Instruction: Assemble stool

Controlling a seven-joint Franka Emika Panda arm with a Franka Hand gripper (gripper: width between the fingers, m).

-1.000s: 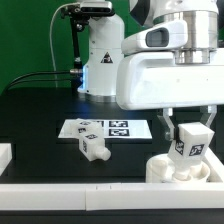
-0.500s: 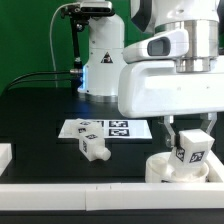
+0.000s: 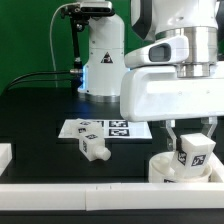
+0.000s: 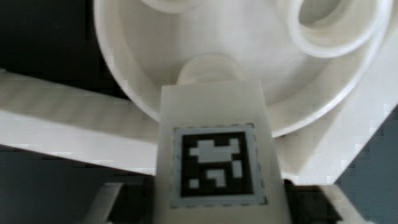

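the claw (image 3: 191, 140) is clenched on one stool leg (image 3: 194, 152), held upright with its tag facing out, its lower end against the round seat (image 3: 163, 169) on the worktop (image 3: 40, 110) at the exterior view's right; two more legs lie loose just beside the marker board (image 3: 118, 127)

1 seat (image 3: 163, 170), 1 held leg (image 3: 192, 150) (upright), 2 loose legs (image 3: 93, 147), 1 marker board (image 3: 105, 129)
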